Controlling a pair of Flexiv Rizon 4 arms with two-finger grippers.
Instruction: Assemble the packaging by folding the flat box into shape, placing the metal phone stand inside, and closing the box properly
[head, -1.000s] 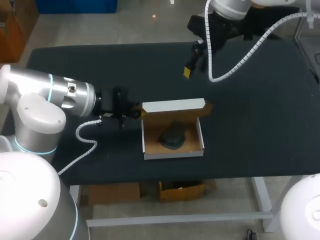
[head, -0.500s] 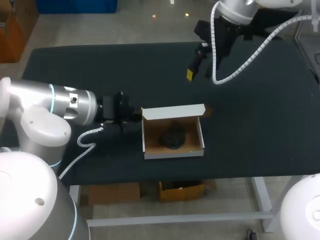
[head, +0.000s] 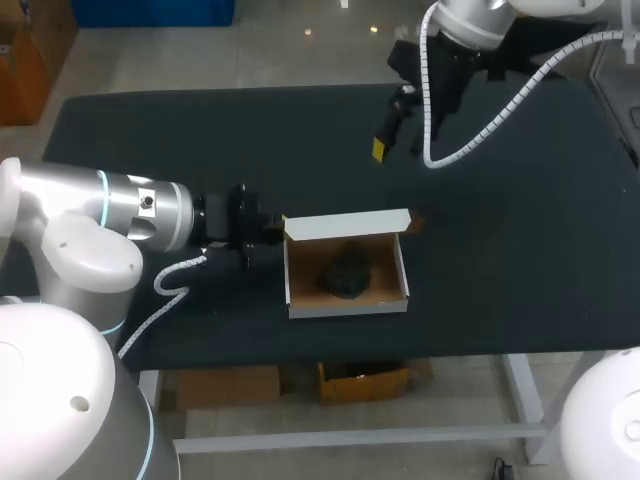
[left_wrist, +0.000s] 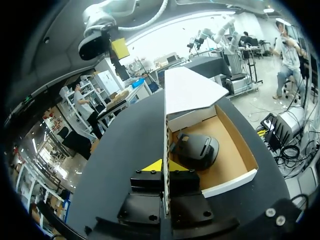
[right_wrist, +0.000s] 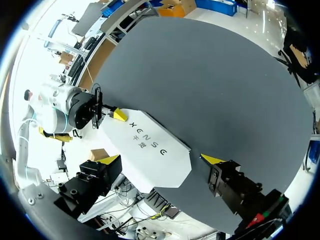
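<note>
White lid (left_wrist: 187, 90), gripped by left end effector (left_wrist: 165, 166)

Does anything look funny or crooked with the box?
Nothing looks broken or spilled. The lid stands straight up from the box instead of lying shut, because the left gripper pinches its end. One brown flap pokes out at the lid's other end. The phone stand sits inside.

The left arm (head: 100, 215) and right arm (head: 465, 18) consisted of rounded silver-white links; the left bore light-blue joint rings. A white spiral cable (head: 497, 110) ran along each. The black left gripper (left_wrist: 164, 167) and right gripper (head: 381, 147) had yellow-tipped fingers, with screws in the mounts.
</note>
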